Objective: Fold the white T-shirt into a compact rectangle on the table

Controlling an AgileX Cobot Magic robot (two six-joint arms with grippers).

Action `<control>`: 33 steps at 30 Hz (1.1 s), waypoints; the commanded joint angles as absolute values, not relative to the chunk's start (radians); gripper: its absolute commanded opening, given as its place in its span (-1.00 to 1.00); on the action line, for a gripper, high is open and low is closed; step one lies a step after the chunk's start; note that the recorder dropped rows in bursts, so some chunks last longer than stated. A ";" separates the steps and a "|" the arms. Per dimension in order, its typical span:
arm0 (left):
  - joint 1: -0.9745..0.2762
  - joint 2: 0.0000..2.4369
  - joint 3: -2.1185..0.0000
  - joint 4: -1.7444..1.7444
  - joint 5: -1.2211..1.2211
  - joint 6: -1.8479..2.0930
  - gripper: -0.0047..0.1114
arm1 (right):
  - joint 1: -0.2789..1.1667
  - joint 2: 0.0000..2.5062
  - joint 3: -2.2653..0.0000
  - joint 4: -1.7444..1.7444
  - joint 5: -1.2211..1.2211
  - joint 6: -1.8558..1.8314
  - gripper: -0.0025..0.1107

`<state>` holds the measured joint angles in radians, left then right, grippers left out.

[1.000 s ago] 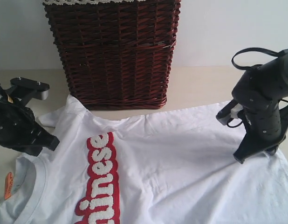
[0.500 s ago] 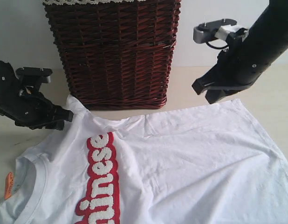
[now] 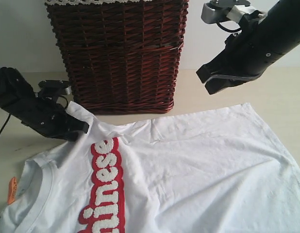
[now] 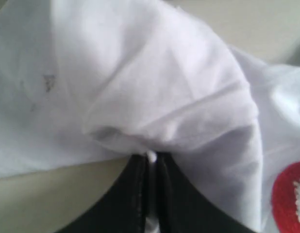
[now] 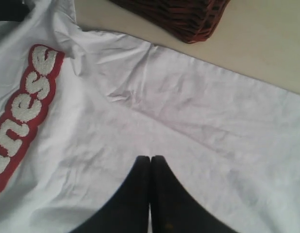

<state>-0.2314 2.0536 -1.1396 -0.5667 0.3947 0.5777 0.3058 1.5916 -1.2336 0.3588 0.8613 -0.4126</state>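
**White T-shirt**: spread print-up on the table, directly in front of the wicker basket.
**Left gripper**: before the basket's left corner, jaws closed on a pinch of sleeve fabric.
**Right gripper**: beside the basket's right side, raised clear of the shirt, jaws together and empty.
**Step, judged:** still straightening the shirt. The next move calls for letting go of the sleeve.
**Basket:** lace-edged liner at the rim; contents not visible.

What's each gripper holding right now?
Left gripper: shut on the shirt.
Right gripper: shut, holding nothing.
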 commanded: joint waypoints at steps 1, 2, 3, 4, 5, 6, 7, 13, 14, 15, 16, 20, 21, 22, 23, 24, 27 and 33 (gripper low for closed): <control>-0.190 2.052 -1.142 -0.561 0.429 0.568 -0.92 | 0.303 1.585 -1.240 0.368 0.851 -0.425 -0.96; -0.173 2.047 -1.142 -0.536 0.432 0.532 -0.92 | 0.303 1.585 -1.240 0.368 0.851 -0.425 -0.96; -0.155 2.042 -1.142 -0.504 0.442 0.495 -0.92 | 0.303 1.585 -1.240 0.368 0.851 -0.425 -0.96; -0.139 2.033 -1.142 -0.476 0.455 0.460 -0.92 | 0.303 1.585 -1.240 0.368 0.851 -0.425 -0.96; -0.118 2.024 -1.142 -0.440 0.469 0.424 -0.92 | 0.303 1.585 -1.240 0.368 0.851 -0.425 -0.96; -0.096 2.015 -1.142 -0.410 0.487 0.390 -0.92 | 0.303 1.585 -1.240 0.368 0.849 -0.425 -0.96; -0.079 2.009 -1.142 -0.385 0.502 0.370 -0.92 | 0.303 1.585 -1.240 0.368 0.849 -0.425 -0.96; 0.003 1.966 -1.142 -0.345 0.568 0.355 -0.92 | 0.303 1.585 -1.240 0.368 0.854 -0.425 -0.96; 0.005 1.959 -1.142 -0.330 0.571 0.355 -0.92 | 0.303 1.585 -1.240 0.368 0.858 -0.425 -0.96; 0.009 1.954 -1.142 -0.304 0.579 0.353 -0.92 | 0.303 1.585 -1.240 0.368 0.863 -0.425 -0.96; 0.012 1.953 -1.142 -0.273 0.588 0.328 -0.92 | 0.303 1.585 -1.240 0.368 0.864 -0.425 -0.96; 0.019 1.952 -1.142 -0.090 0.619 0.193 -0.92 | 0.303 1.585 -1.240 0.383 0.865 -0.425 -0.96; 0.019 1.949 -1.142 -0.074 0.619 0.176 -0.92 | 0.303 1.585 -1.240 0.383 0.865 -0.425 -0.96; 0.019 1.945 -1.147 -0.072 0.605 0.171 -0.92 | 0.303 1.585 -1.240 0.383 0.865 -0.425 -0.96; 0.019 1.940 -1.153 -0.074 0.588 0.151 -0.92 | 0.303 1.585 -1.240 0.386 0.865 -0.425 -0.96; 0.019 1.935 -1.166 -0.074 0.579 0.115 -0.91 | 0.303 1.585 -1.240 0.386 0.869 -0.425 -0.96; 0.019 1.908 -1.205 -0.078 0.571 0.093 -0.71 | 0.303 1.585 -1.240 0.386 0.876 -0.442 -0.96; 0.021 1.822 -1.254 -0.058 0.585 0.059 0.01 | 0.303 1.585 -1.240 0.386 0.872 -0.444 -0.96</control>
<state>0.0174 1.8680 -1.2362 -0.0684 0.5914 0.0980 0.3058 1.5916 -1.2336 0.3776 0.8712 -0.4312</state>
